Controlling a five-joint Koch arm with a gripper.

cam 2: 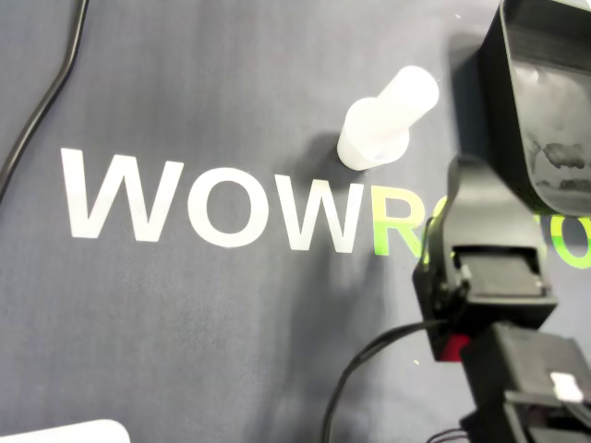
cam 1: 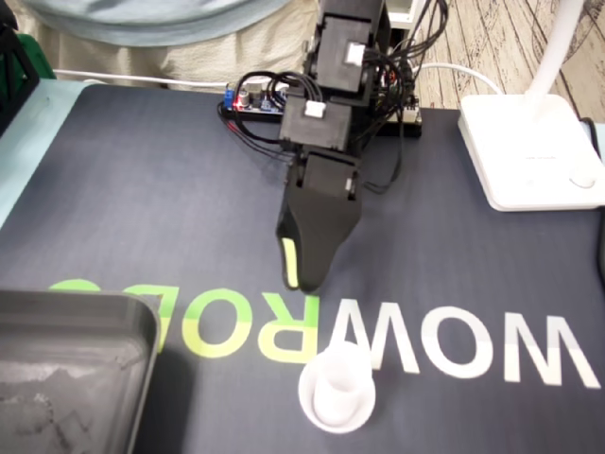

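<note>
A small white plastic cylinder with a wider round base stands upright on the dark mat, just in front of the letters "WOW". The overhead view has the white cylinder above those letters. My black gripper, marked with a yellow-green stripe, points down at the mat a short way behind the cylinder and slightly left of it, apart from it. Its jaws are part open with nothing between them. In the overhead view the gripper sits to the right of the cylinder.
A grey metal tray fills the near left corner; the tray is at top right in the overhead view. A white lamp base stands at the far right. A circuit board with cables lies by the arm's base.
</note>
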